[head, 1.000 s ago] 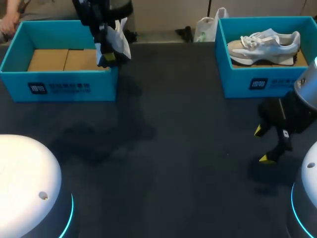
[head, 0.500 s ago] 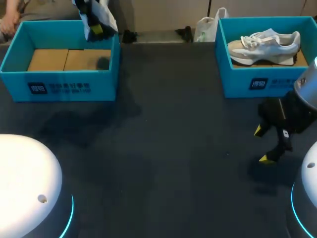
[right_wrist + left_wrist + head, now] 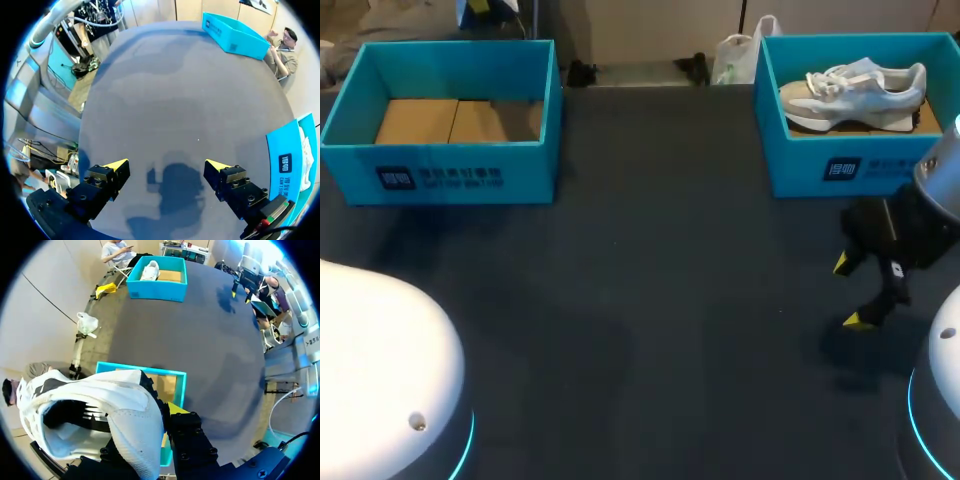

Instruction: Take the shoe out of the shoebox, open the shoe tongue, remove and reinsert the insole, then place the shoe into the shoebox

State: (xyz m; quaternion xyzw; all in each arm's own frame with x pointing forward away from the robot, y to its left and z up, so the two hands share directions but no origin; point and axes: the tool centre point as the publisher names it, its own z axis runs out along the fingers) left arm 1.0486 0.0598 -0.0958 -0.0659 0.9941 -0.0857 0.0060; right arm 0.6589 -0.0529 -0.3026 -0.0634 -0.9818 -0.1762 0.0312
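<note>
The left gripper point(image 3: 146, 432) holds a white shoe point(image 3: 100, 405) high up over the blue shoebox point(image 3: 181, 385) at the far left of the dark table point(image 3: 650, 300), and that box has only brown card in it. The right gripper point(image 3: 166, 165) hangs low over the near right of the table with its fingers wide apart and nothing in them, close to a second box point(image 3: 840, 170) with another shoe point(image 3: 855, 92) inside. I think the white shoe is light, squashy on top and stiff at the sole, so the free gripper should hold the firm heel, then pinch the floppy tongue gently.
</note>
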